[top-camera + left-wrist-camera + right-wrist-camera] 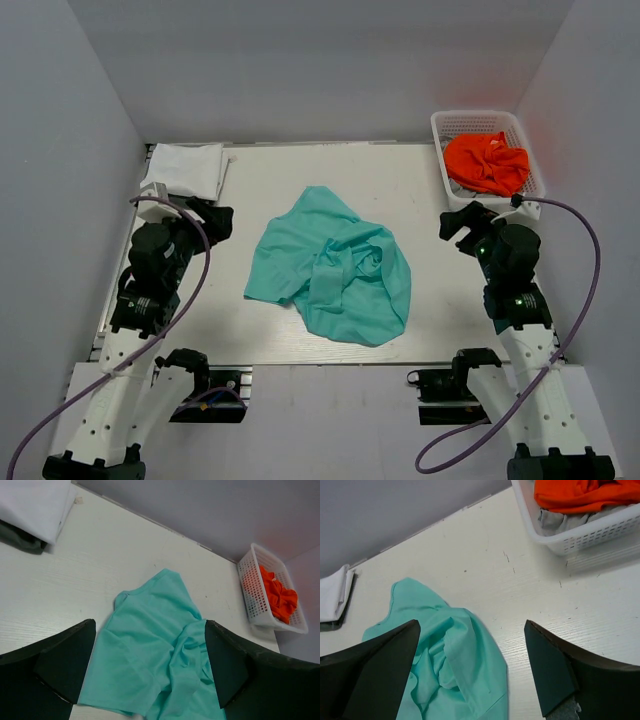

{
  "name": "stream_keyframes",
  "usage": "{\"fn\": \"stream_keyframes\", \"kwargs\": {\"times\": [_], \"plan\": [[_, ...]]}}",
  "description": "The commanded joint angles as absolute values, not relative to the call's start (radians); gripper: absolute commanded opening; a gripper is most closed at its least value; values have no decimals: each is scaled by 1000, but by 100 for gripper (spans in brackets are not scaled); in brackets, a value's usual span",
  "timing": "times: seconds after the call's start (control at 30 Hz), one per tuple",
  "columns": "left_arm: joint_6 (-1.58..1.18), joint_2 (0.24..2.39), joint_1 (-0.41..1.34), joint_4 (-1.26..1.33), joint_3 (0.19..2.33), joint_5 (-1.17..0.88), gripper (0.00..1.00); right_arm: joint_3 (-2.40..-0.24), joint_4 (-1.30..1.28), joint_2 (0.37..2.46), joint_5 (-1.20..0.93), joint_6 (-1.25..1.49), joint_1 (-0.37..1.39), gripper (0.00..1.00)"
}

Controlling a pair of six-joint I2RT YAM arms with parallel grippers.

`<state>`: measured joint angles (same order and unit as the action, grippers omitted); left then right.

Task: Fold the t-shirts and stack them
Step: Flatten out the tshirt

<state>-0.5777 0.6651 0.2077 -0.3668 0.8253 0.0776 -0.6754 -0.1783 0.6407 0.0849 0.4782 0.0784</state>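
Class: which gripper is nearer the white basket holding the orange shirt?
Right. The right gripper sits just short of the basket's near end; the left gripper is across the table, beside the folded white shirt.

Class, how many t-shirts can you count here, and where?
4: teal shirt crumpled mid-table; white shirt folded far-left, dark shirt beneath it; orange shirt in the basket. Grey cloth under it may be another.
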Motion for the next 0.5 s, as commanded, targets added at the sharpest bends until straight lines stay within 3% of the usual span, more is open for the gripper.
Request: {"fn": "stream_keyframes", "kwargs": {"times": [0.0, 0.3, 0.4, 0.43, 0.47], "plan": [[-615, 650, 209, -385, 799, 60, 99, -735, -212, 661, 52, 460, 78, 90], [-666, 814, 209, -327, 686, -178, 99, -761, -350, 738, 248, 468, 81, 90], [-657, 928, 228, -327, 667, -198, 99, -756, -304, 785, 140, 382, 83, 90], [-646, 955, 229, -327, 667, -209, 99, -762, -298, 807, -78, 359, 84, 90], [-634, 994, 242, -343, 667, -189, 99, -770, -293, 825, -150, 304, 86, 90]]}}
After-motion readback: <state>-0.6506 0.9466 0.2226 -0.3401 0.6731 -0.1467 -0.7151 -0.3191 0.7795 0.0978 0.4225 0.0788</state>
